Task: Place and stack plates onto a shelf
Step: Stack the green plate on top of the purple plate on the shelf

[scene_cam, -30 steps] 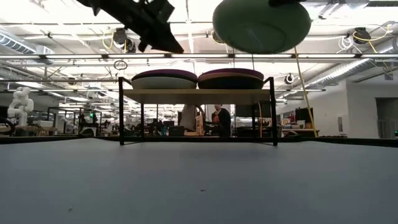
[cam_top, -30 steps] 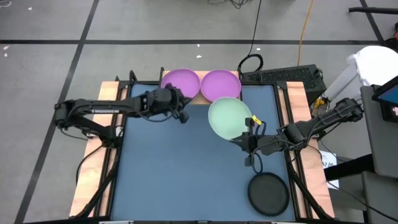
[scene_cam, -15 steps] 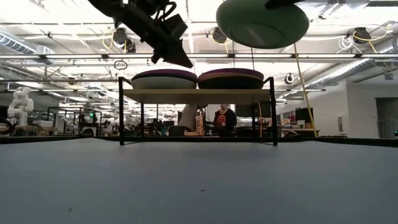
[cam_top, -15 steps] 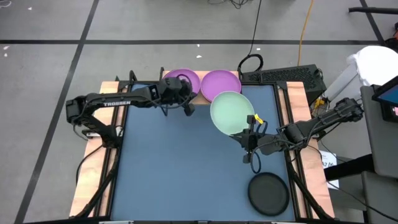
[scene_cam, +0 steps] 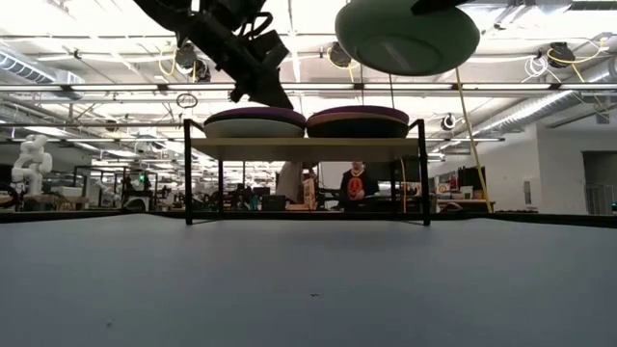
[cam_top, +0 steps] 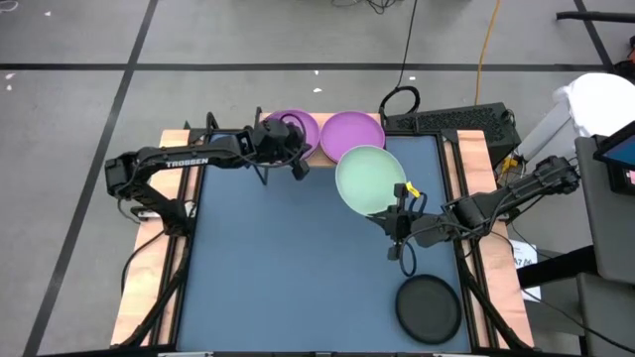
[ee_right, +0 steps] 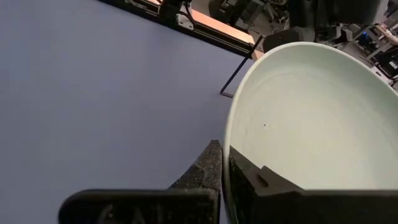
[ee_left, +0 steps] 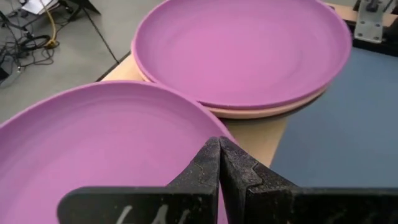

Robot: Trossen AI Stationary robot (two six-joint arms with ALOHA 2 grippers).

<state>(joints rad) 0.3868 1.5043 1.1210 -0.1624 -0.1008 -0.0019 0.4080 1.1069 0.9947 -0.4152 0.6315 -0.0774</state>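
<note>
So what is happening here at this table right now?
A two-armed robot is putting plates on a small wooden shelf. Two purple plates already lie side by side on it. The right gripper holds a mint green plate by its rim, raised above the table near the shelf. The left gripper is shut and empty over the left purple plate. A dark plate waits on the table.

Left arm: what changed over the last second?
The left hand moved slightly and sank a little at the shelf's edge and now hangs, fingers shut and empty, over the left purple plate. The right hand holds the green plate in the air, shifted slightly toward the shelf. The dark plate is unmoved.
</note>
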